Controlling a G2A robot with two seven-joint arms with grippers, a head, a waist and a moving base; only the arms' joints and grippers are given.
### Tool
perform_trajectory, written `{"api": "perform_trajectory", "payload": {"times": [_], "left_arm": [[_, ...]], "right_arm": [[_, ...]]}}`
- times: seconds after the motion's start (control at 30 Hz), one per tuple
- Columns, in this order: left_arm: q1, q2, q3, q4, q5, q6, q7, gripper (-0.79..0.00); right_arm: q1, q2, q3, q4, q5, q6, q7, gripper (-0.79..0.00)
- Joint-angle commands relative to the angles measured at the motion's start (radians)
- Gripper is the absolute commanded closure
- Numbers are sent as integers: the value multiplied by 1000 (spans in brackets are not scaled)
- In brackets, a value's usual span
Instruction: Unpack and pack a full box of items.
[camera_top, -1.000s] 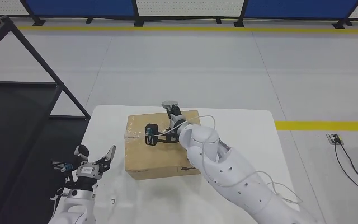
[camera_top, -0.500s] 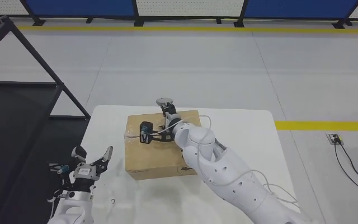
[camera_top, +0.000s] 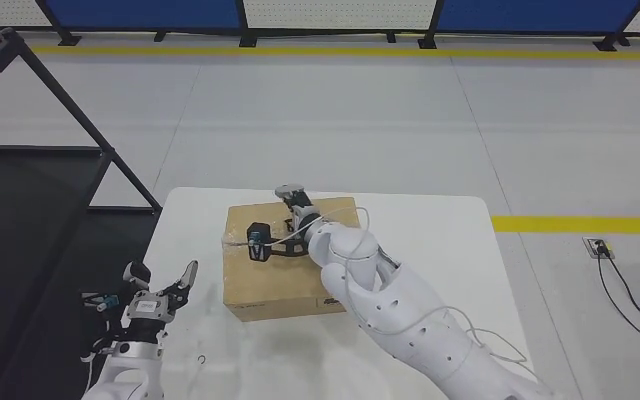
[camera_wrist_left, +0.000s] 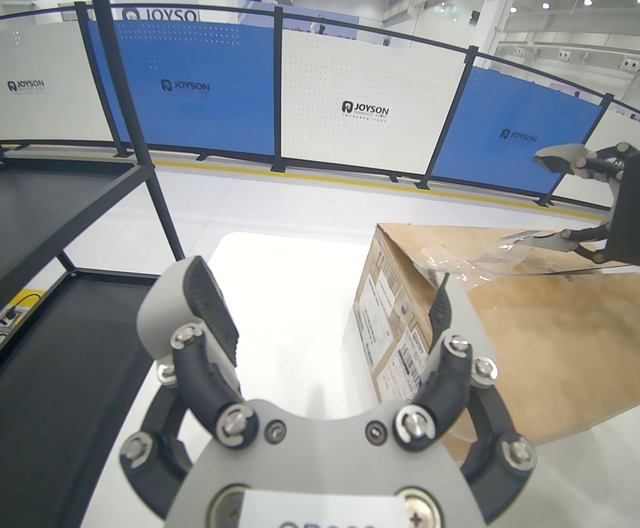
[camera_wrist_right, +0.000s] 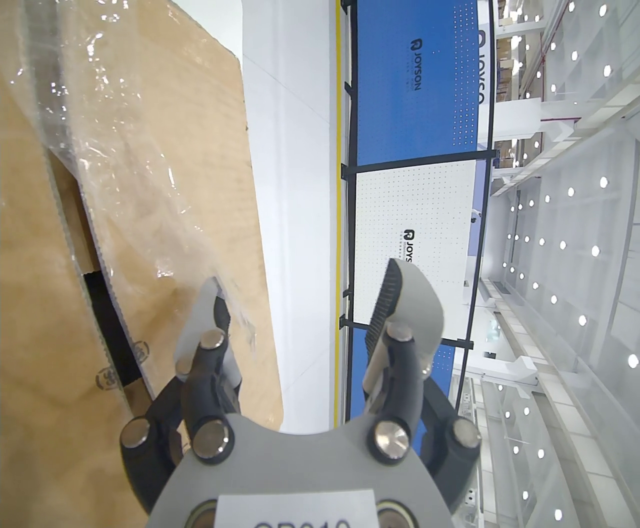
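Two grippers show, both with fingers apart. Over the last second the right gripper (camera_top: 291, 195) has slid toward the robot's left along the top of the cardboard box (camera_top: 280, 285), which sits near the middle of the counter (camera_top: 440, 250). One finger touches the crumpled clear tape (camera_wrist_right: 125, 165) by the flap seam, and the other is up in the air. The left gripper (camera_top: 162, 276) has drifted slightly toward the counter's left edge. It holds nothing and sits near the box's end. That end carries white printed labels (camera_wrist_left: 395, 320) with barcodes.
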Motion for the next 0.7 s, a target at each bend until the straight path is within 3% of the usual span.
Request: {"api": "perform_trajectory", "payload": {"times": [0.0,0.5,0.67], "left_arm": [[-2,0,-2,-2,-2,0,-2,-785],[-11,0,-10,18,-16,34,-12,-785],[-7,1,-13,19,-20,34,-9,-785]], "right_arm": [[-7,2,3,-17,-17,-20,2,0],[-81,17,39,-138,-126,-58,-6,0],[-90,19,58,-156,-140,-119,6,0]]}}
